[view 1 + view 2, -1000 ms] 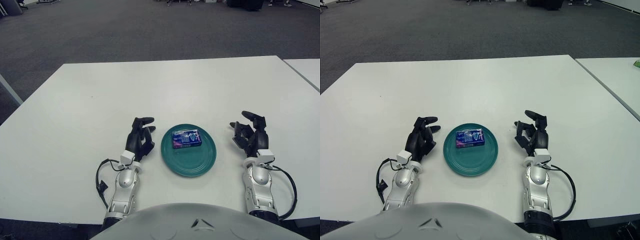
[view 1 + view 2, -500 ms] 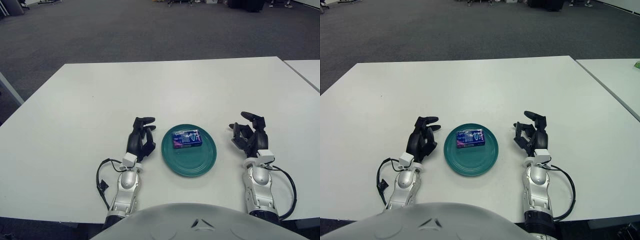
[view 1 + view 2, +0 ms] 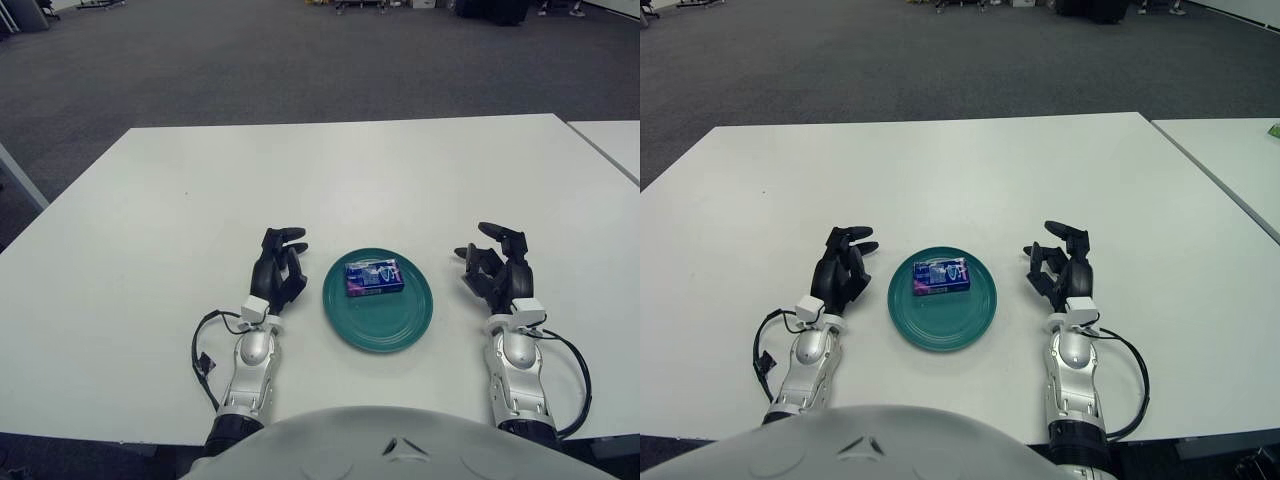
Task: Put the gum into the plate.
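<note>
Left hand (image 3: 277, 270) shows in the lower left-centre of the frame, just beside the left rim of the plate (image 3: 410, 322) without touching it; its dark fingers (image 3: 286, 236) are loosely bent and hold nothing. From it a silver forearm runs down toward the bottom edge, with a black cable (image 3: 203, 355) looping out on its left side over the table (image 3: 150, 200).

Right hand (image 3: 494, 270) shows in the lower right-centre, near the right rim of the plate with a strip of bare tabletop between them. Its fingers are spread and relaxed, gripping nothing, and a black cable (image 3: 573, 372) curls out to the right of its silver forearm.

Between the two hands sits the round teal plate, flat on the white table, slightly below the middle of the frame. The gum (image 3: 374, 277), a small blue and purple box, lies flat inside the plate, in its upper half, clear of both hands.

Beyond the table's far edge, grey carpet (image 3: 250, 60) fills the upper part of the frame. At the right edge a second white table (image 3: 615, 140) stands just beside the first, with a narrow gap between them.
</note>
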You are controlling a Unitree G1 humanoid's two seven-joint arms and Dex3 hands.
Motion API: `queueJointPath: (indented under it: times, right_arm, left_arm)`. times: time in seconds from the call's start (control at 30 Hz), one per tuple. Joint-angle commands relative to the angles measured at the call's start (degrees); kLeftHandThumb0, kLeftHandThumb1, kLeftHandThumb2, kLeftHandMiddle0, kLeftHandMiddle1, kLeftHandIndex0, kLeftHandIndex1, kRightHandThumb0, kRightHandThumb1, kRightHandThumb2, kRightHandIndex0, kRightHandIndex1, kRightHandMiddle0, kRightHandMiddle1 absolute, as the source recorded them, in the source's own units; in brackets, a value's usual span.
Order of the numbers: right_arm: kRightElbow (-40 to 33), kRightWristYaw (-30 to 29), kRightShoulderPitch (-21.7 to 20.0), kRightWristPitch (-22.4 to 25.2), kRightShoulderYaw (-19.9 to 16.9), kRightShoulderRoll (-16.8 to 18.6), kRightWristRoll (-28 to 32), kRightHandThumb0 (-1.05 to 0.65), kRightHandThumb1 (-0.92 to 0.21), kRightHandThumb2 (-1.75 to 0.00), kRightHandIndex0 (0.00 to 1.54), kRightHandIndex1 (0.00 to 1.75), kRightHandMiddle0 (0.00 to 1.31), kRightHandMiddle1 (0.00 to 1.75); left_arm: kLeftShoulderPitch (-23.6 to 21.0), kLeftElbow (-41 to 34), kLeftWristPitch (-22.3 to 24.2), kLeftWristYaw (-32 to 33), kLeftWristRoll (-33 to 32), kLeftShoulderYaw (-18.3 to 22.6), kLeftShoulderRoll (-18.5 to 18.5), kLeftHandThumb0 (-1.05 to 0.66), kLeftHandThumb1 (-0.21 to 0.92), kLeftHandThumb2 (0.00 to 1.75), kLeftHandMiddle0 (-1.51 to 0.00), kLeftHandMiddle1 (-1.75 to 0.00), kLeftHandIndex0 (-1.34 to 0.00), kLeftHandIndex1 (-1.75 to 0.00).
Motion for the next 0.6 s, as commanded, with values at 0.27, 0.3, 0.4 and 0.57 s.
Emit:
queueJointPath:
  times: [0.27,0.3,0.4,0.57]
  right_arm:
    - [5.98,-0.85,4.62,0.12,2.01,1.31,-1.85,-0.61,-0.92,-0.70,0.55,0.93,0.08,1.14]
    - [6.02,-0.93,4.60,0.17,2.06,1.33,-1.81,-0.61,-0.92,-0.70,0.55,0.93,0.08,1.14]
    - [5.85,-1.01,4.69,0.33,2.15,1.34,-1.70,-0.61,-0.92,-0.70,0.54,0.93,0.09,1.14]
    - [6.11,-0.97,4.77,0.29,2.28,1.39,-1.51,-0.61,-0.92,-0.70,0.53,0.91,0.08,1.13]
  left_arm:
    - [1.95,4.07,2.00,1.46,2.40,0.10,0.63,-0.85,0.92,0.89,-0.18,-1.28,-0.15,-1.52]
    - [1.91,4.07,2.16,1.63,2.55,0.11,0.62,-0.84,0.92,0.88,-0.18,-1.28,-0.15,-1.51]
    - [1.93,3.85,2.49,1.98,2.90,0.03,0.56,-0.83,0.92,0.89,-0.18,-1.25,-0.13,-1.50]
    - [2.04,3.69,2.71,0.94,1.33,0.21,-0.04,-0.82,0.92,0.89,-0.19,-1.24,-0.13,-1.48]
